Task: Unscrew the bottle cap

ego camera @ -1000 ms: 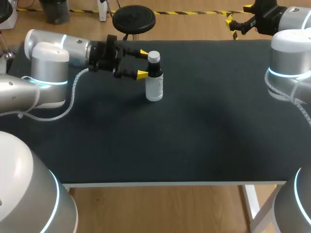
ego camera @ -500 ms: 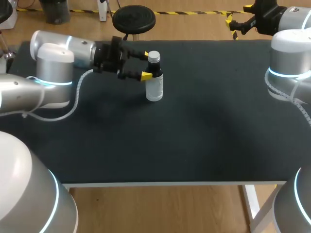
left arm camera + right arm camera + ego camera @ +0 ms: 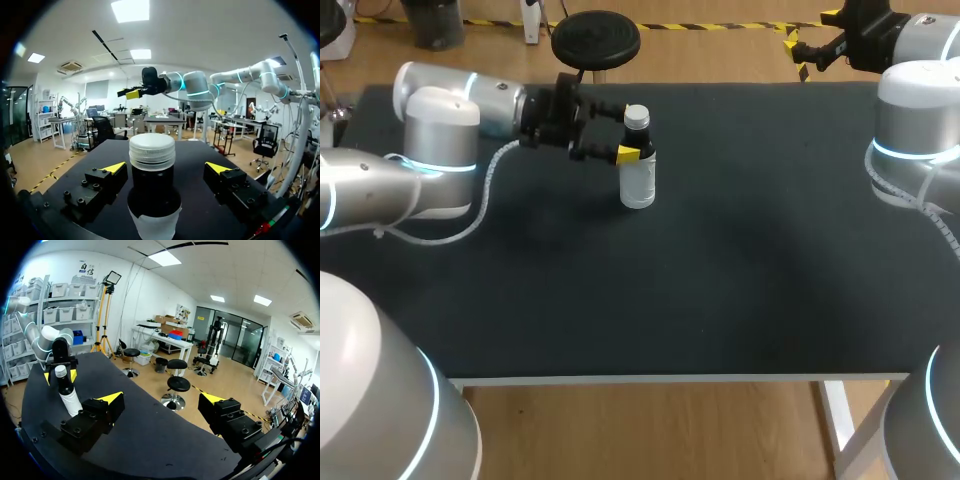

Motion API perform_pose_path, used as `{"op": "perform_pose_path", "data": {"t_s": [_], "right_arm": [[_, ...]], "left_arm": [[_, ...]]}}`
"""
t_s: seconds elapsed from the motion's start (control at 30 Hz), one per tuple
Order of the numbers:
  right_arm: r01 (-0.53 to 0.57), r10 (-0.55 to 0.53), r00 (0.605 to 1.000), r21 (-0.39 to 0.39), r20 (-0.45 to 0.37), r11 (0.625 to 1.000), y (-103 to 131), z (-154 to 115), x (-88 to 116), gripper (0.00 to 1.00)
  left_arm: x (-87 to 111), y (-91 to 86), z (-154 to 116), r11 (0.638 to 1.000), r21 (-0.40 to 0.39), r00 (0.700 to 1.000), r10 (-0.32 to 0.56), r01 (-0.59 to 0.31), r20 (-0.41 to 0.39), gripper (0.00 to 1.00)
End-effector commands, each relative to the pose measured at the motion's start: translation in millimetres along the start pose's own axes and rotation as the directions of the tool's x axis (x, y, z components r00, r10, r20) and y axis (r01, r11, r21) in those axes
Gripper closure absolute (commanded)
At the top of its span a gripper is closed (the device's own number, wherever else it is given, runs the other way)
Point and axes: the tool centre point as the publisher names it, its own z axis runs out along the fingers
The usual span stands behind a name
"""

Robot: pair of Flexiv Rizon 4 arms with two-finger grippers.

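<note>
Straddling the bottle [image 3: 152,197], my left claw [image 3: 166,168] stood open. Its two yellow-tipped fingers [image 3: 114,168] flanked the dark neck, one on each side. A strip of black counter [image 3: 192,156] showed between each tip and the bottle, so neither finger touched it. The white ribbed cap [image 3: 152,149] sat on the neck just above the level of my fingertips, ahead of the claw's body.

From overhead, the bottle stood upright on the counter's middle part, dark in its upper half and white lower down. My left arm [image 3: 440,140] came in level from the left side, and the near yellow tip lay just beside the bottle's shoulder. The far finger's tip was mostly hidden behind the cap there. From that angle alone I could not be sure how close it lay.

Beyond the bottle, the dark counter ran on toward its far right corner, well apart from the bottle. There my right arm [image 3: 915,110] held its right claw [image 3: 162,400] up near the far edge. That claw was also open, its fingers spread wide with nothing between them. It faced back across the counter toward the bottle and my left claw.
</note>
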Motion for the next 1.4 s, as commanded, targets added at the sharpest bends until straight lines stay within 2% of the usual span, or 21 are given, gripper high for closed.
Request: {"op": "perform_pose_path", "data": {"t_s": [0.03,0.43,0.47,0.57,0.6,0.63,0.73,0.77,0.87,0.93,1.07,1.13,1.4], "right_arm": [[0.000,0.000,1.000,0.000,-0.001,1.000,0.0,-0.3,-0.2,0.00],[0.000,0.000,1.000,0.000,-0.001,1.000,0.0,-0.3,-0.2,0.00],[0.000,0.000,1.000,0.000,-0.001,1.000,0.0,-0.3,-0.2,0.00],[0.000,0.000,1.000,0.000,-0.001,1.000,0.0,-0.3,-0.2,0.00],[0.000,0.000,1.000,0.000,-0.001,1.000,0.0,-0.3,-0.2,0.00],[0.000,0.000,1.000,0.000,-0.001,1.000,0.0,-0.3,-0.2,0.00],[0.000,0.000,1.000,0.000,-0.001,1.000,0.0,-0.3,-0.2,0.00],[0.000,0.000,1.000,0.000,-0.001,1.000,0.0,-0.3,-0.2,0.00],[0.000,0.000,1.000,0.000,-0.001,1.000,0.0,-0.3,-0.2,0.00],[0.000,0.000,1.000,0.000,-0.001,1.000,0.0,-0.3,-0.2,0.00],[0.000,0.000,1.000,0.000,-0.001,1.000,0.0,-0.3,-0.2,0.00],[0.000,0.000,1.000,0.000,-0.001,1.000,0.0,-0.3,-0.2,0.00],[0.000,0.000,1.000,0.000,-0.001,1.000,0.0,-0.3,-0.2,0.00]], "left_arm": [[-5.0,1.7,1.2,1.000,0.005,1.000,-0.002,0.002,-0.011,0.00],[-6.0,-0.1,1.4,1.000,0.006,1.000,0.000,0.000,-0.015,0.01],[-5.9,-0.1,1.3,1.000,0.005,1.000,0.001,-0.001,-0.015,0.20],[-5.9,-0.1,0.1,1.000,0.004,1.000,0.000,0.000,-0.015,0.29],[-5.9,-0.1,-0.1,1.000,0.004,1.000,0.000,0.000,-0.015,0.37],[-6.0,-0.2,-0.4,1.000,0.004,1.000,0.000,0.000,-0.014,0.50],[-6.2,-0.4,-0.9,1.000,0.003,1.000,0.001,-0.001,-0.014,0.60],[-6.4,-0.5,-1.0,1.000,0.002,1.000,0.001,-0.001,-0.015,0.68],[-6.9,-0.7,-1.1,1.000,0.003,1.000,0.000,0.000,-0.017,0.73],[-7.3,-0.9,-1.2,1.000,0.002,1.000,0.000,0.000,-0.017,0.86],[-8.2,-3.9,-1.7,1.000,0.003,1.000,0.007,-0.007,-0.016,0.91],[-8.5,-5.3,-2.2,1.000,0.003,1.000,0.012,-0.012,-0.015,0.99],[-8.6,-3.8,-5.1,1.000,0.000,1.000,0.020,-0.020,-0.010,1.00]]}}
